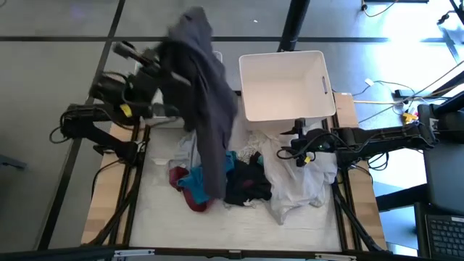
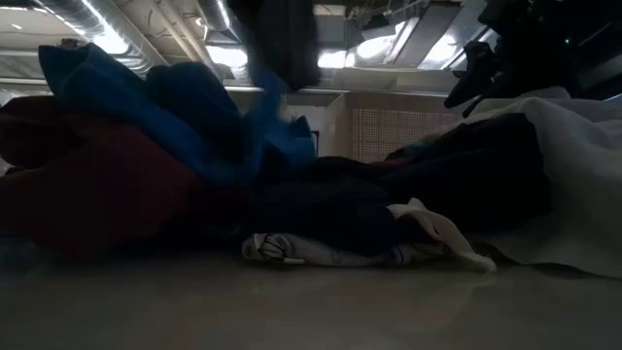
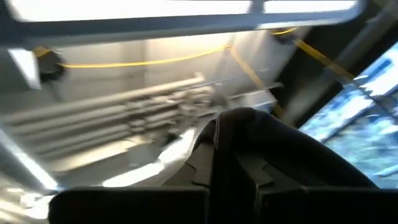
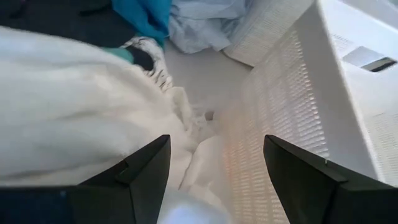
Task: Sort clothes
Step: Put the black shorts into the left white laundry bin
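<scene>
My left gripper (image 1: 177,51) is raised high over the table's far left and shut on a dark grey garment (image 1: 206,109). The garment hangs in a long drape down to the pile. The pile holds a white garment (image 1: 304,181), a black one (image 1: 246,185), a teal one (image 1: 194,180), a maroon one (image 1: 194,204), a light grey one (image 1: 187,148) and a black-patterned white one (image 1: 250,152). My right gripper (image 4: 214,174) is open just above the white garment (image 4: 74,112), next to the bin wall (image 4: 273,106). I see no sock. My left gripper holds the dark grey garment by its upper end (image 3: 249,149). The cloth lies bunched over the fingers and hides them, so I cannot tell which part or how many layers. The gripper points upward. The garment hangs slack, and its lower end (image 1: 214,190) reaches the pile.
A white rectangular bin (image 1: 286,83) stands at the far side, right of centre. A second white bin shows only as a corner (image 1: 217,56) behind the hanging garment. The pile covers the table's middle, and bare wood shows at the left (image 1: 101,210) and right (image 1: 359,196) edges.
</scene>
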